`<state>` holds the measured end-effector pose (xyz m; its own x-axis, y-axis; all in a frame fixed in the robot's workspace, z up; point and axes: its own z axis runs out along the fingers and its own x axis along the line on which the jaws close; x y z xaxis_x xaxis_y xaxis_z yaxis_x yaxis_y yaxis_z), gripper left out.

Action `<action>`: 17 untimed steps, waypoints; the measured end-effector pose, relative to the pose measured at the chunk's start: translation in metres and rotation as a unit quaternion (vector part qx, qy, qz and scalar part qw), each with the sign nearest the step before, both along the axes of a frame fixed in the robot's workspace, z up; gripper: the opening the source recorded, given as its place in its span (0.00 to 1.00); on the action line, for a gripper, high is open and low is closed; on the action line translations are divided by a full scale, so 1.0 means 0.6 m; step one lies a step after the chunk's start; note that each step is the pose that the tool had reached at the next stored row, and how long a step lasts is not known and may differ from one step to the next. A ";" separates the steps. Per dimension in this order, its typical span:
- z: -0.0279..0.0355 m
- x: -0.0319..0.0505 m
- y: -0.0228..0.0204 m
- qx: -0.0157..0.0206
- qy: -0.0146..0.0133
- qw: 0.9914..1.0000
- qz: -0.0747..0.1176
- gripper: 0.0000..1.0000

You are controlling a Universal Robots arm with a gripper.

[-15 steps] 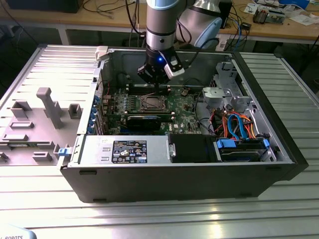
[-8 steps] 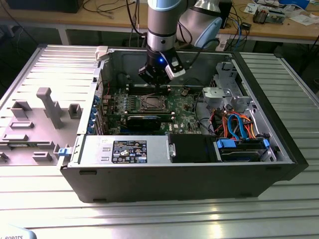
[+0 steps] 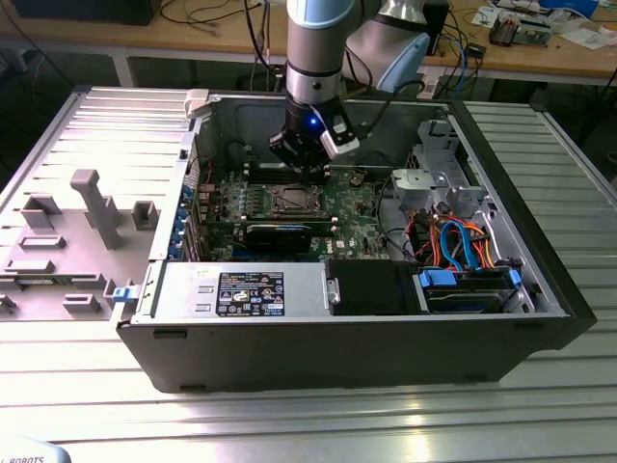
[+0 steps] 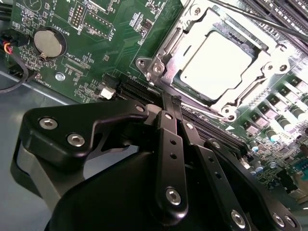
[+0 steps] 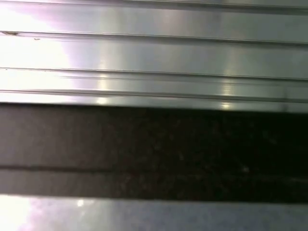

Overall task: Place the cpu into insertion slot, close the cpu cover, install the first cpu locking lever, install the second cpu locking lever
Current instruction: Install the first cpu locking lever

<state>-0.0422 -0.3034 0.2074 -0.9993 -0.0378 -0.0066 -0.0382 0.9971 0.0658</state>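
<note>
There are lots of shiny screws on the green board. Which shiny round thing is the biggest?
The coin battery in the second wrist view. It is a wide flat silver disc in a round black holder, far larger than the small screws at the corners of the cpu cover.

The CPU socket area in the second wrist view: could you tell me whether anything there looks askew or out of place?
Nothing stands out. The cpu lies flat and square in the insertion slot, with the cpu cover framing it evenly. The gripper sits beside the socket, its fingers shut and holding nothing.
</note>
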 end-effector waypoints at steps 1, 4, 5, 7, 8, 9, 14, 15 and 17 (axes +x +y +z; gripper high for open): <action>-0.001 0.000 0.0000 0.000 0.000 1.000 0.000 0.11; -0.002 0.001 -0.0001 0.000 0.000 1.000 0.000 0.11; -0.003 0.001 -0.0001 0.000 0.000 1.000 0.000 0.11; -0.003 0.001 0.0000 0.000 0.000 1.000 0.000 0.11; -0.003 0.001 0.0000 0.000 0.000 1.000 0.000 0.11; -0.003 0.001 0.0000 0.000 0.000 1.000 0.000 0.11; -0.001 0.001 0.0001 0.000 0.000 1.000 0.000 0.11; -0.001 0.001 0.0000 0.000 0.000 1.000 0.000 0.11; -0.001 0.001 0.0000 0.000 0.000 1.000 0.000 0.11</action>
<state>-0.0418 -0.3034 0.2068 -0.9993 -0.0371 -0.0066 -0.0375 0.9971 0.0659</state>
